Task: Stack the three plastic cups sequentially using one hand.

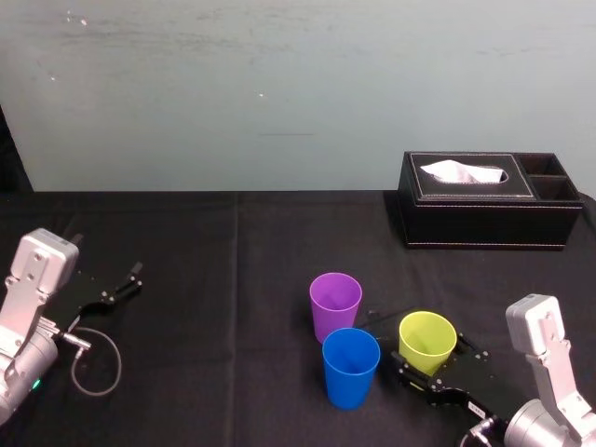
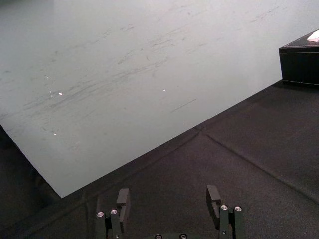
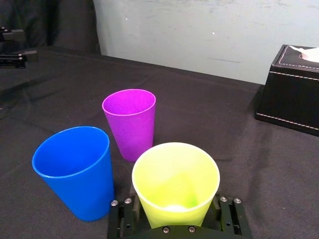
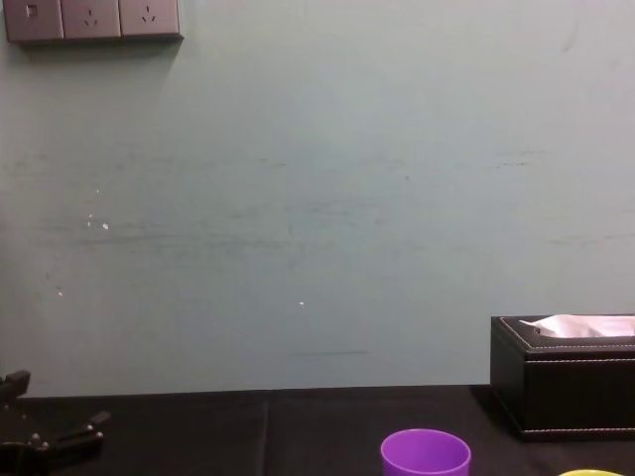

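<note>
Three plastic cups stand upright and close together on the black cloth: a purple cup (image 1: 335, 303), a bright blue cup (image 1: 351, 365) in front of it, and a yellow-green cup (image 1: 427, 340) to the right. In the right wrist view the yellow-green cup (image 3: 175, 181) sits between the two jaws of my right gripper (image 3: 174, 211), which are closing around its lower walls but do not yet grip it, with the blue cup (image 3: 75, 169) and purple cup (image 3: 130, 122) beyond. From the head view my right gripper (image 1: 391, 343) reaches in from the lower right. My left gripper (image 1: 116, 289) rests open at the far left.
A black tissue box (image 1: 484, 200) with a white tissue stands at the back right against the pale wall. A loose cable loop (image 1: 98, 358) lies by the left arm. The left gripper (image 2: 169, 196) faces bare black cloth and wall.
</note>
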